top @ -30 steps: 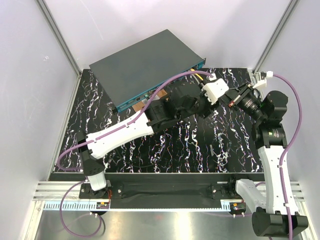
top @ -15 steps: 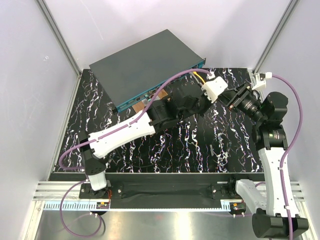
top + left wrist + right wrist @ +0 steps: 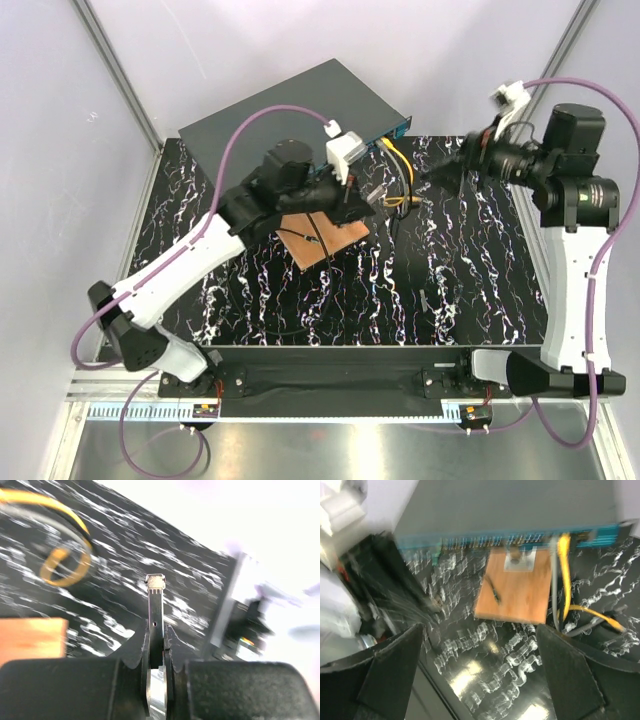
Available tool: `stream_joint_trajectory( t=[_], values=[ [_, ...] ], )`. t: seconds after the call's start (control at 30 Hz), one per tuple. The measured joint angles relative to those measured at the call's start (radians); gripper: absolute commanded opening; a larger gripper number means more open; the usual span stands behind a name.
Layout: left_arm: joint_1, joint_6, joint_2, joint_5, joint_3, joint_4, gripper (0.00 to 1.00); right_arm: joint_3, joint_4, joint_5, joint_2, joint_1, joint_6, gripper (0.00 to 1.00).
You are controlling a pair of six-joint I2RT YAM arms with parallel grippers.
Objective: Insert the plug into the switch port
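Observation:
The switch (image 3: pixel 285 120), a flat dark grey box with a teal port face, lies at the back of the mat; the right wrist view shows its port row (image 3: pixel 495 541). My left gripper (image 3: pixel 372 198) hovers just in front of that face. In the left wrist view it (image 3: pixel 157 636) is shut on the plug (image 3: pixel 156 607), a thin dark strip with a metal tip sticking out past the fingers. My right gripper (image 3: pixel 442 172) hangs to the right of the switch. Its fingers (image 3: pixel 390 680) stand wide apart with nothing between them.
A copper-brown square board (image 3: pixel 326 240) lies on the marbled black mat (image 3: pixel 430 290) in front of the switch. A yellow cable (image 3: pixel 400 175) and a grey cable (image 3: pixel 554 590) run from ports at the switch's right end. White walls enclose the mat.
The left arm closed on the plug near the right gripper, then swung left to the switch's front. The right gripper opened, let go and rose a little.

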Motion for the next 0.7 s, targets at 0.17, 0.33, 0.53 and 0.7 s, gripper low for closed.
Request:
stream_joint_trajectory(
  t=[0.17,0.33,0.53,0.7],
  values=[
    [0.051,-0.110,-0.049,0.257,-0.075,-0.016,0.00,-0.042,-0.295,-0.114,-0.004,0.001,-0.553,1.00],
    [0.060,-0.289,-0.082,0.463,-0.233,0.077,0.00,-0.270,-0.352,-0.135,-0.211,0.040,-0.942,0.89],
    [0.059,-0.444,-0.084,0.567,-0.334,0.148,0.00,-0.294,-0.375,-0.160,-0.353,0.233,-1.225,0.78],
    [0.059,-0.500,-0.081,0.592,-0.333,0.207,0.00,-0.297,-0.399,-0.111,-0.289,0.375,-1.335,0.73]
  ],
)
